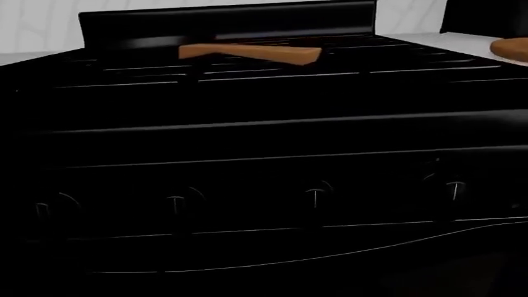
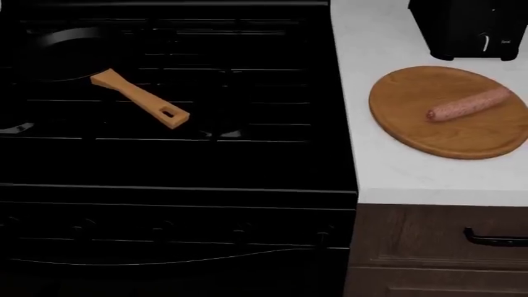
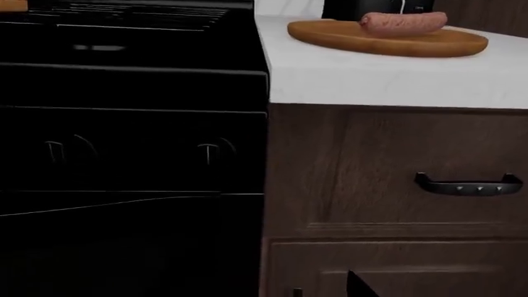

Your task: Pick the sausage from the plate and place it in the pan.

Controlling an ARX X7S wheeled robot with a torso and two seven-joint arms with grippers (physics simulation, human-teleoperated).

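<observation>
From my head camera I look down on a black stove (image 2: 165, 154) and a white counter (image 2: 387, 173) beside it. The sausage (image 2: 468, 104) lies on the round wooden plate (image 2: 429, 133) on the counter, at the right side of the view. It is pinkish with tiny speckles and a redder tip. Its long side runs slanted: the near end points toward the stove, and the far end points away to the right. The black pan (image 2: 62, 52) sits on the far left burner. Its light wooden handle (image 2: 140, 99), with a slot hole near the end, points toward me and to the right. A black box (image 2: 466, 28) stands behind the plate. It has a small white mark, too tiny for me to read. A dark drawer handle (image 2: 495, 237) shows below the counter. I see neither arm here.

From my left wrist camera I see the stove front with its row of knobs (image 1: 316, 197). The pan's wooden handle lies on the grates, and the plate's edge peeks in at the side. My left pincer is out of sight.

From my right wrist camera I see the sausage lying flat on the plate, above a brown wooden drawer (image 3: 396, 167). A small dark tip (image 3: 359, 286) shows at the picture's edge. I cannot tell if my right pincer is apart or together.
</observation>
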